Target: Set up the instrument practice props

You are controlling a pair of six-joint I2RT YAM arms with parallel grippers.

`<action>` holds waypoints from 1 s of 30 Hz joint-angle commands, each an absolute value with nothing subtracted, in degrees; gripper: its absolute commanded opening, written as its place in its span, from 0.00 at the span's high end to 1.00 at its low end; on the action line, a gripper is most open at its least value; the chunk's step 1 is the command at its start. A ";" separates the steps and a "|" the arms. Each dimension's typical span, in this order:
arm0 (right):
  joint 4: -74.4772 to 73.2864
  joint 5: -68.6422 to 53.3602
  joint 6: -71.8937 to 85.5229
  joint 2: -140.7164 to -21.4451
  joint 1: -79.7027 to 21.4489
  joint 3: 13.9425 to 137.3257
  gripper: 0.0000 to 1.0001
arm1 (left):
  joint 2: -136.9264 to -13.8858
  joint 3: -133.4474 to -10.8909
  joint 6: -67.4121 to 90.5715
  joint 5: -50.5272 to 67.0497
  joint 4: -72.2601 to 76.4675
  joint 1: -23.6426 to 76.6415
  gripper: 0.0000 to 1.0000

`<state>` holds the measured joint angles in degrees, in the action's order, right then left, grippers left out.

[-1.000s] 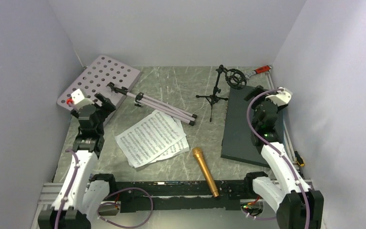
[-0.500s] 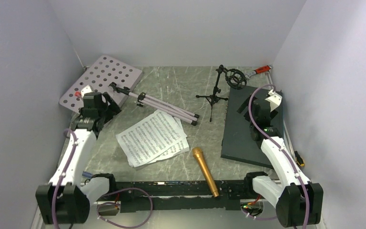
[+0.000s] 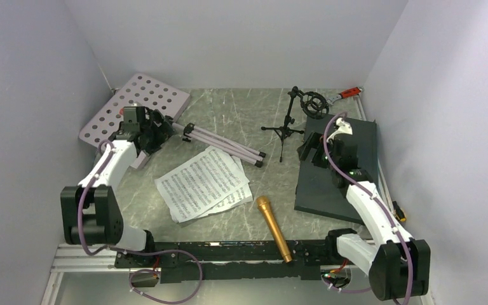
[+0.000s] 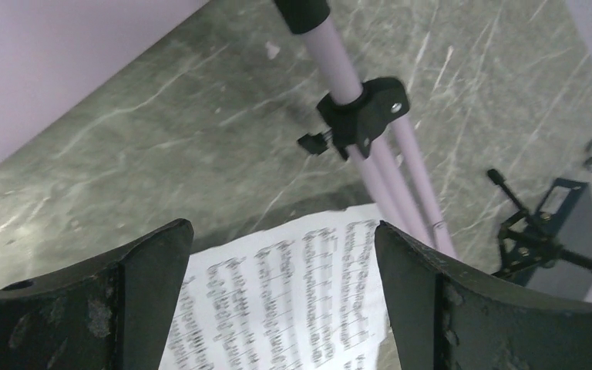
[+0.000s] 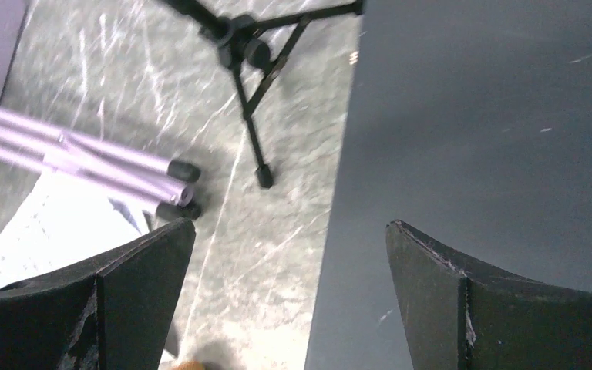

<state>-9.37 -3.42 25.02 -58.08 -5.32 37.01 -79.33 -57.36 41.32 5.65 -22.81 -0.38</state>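
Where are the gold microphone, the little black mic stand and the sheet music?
gold microphone (image 3: 276, 231), top view, middle of its handle
black mic stand (image 3: 285, 131), top view, hub joining its legs
sheet music (image 3: 200, 181), top view, centre of top page

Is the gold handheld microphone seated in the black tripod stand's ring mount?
No, the gold microphone lies flat on the table, apart from that stand.

No words, numbers or brand names can be read anywhere. The only print is on the two white music sheets (image 3: 200, 181). They show rows of black music notes on thin lines. Any title or words on them are too small to make out.
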 commanded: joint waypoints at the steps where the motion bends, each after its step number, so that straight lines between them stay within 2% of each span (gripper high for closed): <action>1: -4.68 -11.48 22.63 -54.69 -8.48 34.54 0.00 | -83.91 -61.69 46.46 10.81 -17.02 -0.43 0.06; 6: -4.11 -7.00 20.10 -56.17 -18.07 34.85 0.00 | -89.08 -62.73 50.59 11.41 -13.31 -0.42 0.06; 9: -3.78 -5.10 18.35 -59.12 -23.73 36.94 0.00 | -91.60 -62.82 52.86 12.02 -10.49 -0.36 0.13; 16: -2.60 -4.59 14.74 -66.56 -32.96 42.11 0.01 | -94.72 -62.05 56.71 12.24 -4.29 -0.40 0.17; 30: -6.63 -7.12 9.51 -89.04 -36.69 60.27 0.05 | -101.96 -63.93 60.87 11.83 3.27 -0.36 0.33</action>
